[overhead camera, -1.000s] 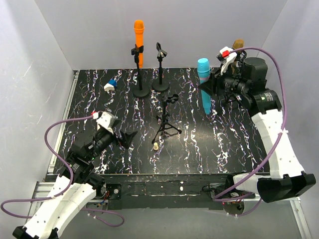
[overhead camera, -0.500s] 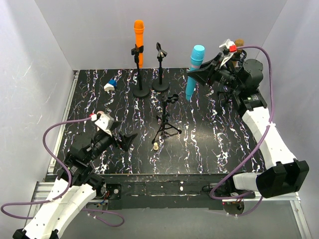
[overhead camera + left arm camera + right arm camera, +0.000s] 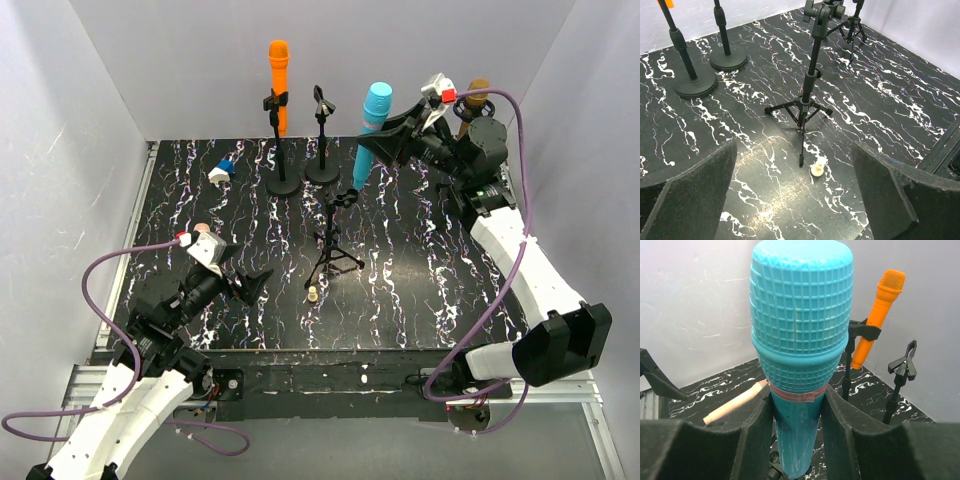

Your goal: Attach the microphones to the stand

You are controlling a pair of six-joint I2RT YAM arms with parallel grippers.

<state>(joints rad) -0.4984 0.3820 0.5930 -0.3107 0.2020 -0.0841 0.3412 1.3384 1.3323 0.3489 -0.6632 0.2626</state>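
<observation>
My right gripper (image 3: 388, 148) is shut on the light blue microphone (image 3: 368, 132) and holds it tilted in the air, head up. Its tail hangs just above the clip of the small tripod stand (image 3: 337, 240). In the right wrist view both pads press the blue microphone (image 3: 800, 340) just below its head. An orange microphone (image 3: 278, 85) sits clipped in a round-base stand. Beside it is a second round-base stand (image 3: 322, 140) with a bare clip. A golden-brown microphone (image 3: 474, 98) shows behind my right arm. A pale pink microphone (image 3: 735, 402) lies on the table. My left gripper (image 3: 250, 280) is open, well above the table at the front left.
A tiny beige peg (image 3: 817, 167) stands on the black marbled table (image 3: 450, 290) by a tripod foot. A small blue and white object (image 3: 222, 170) lies at the back left. White walls close in the back and both sides.
My right arm has swung left, carrying the blue microphone from the right of the table to above the tripod stand and tilting it. The left arm has drawn back slightly.
</observation>
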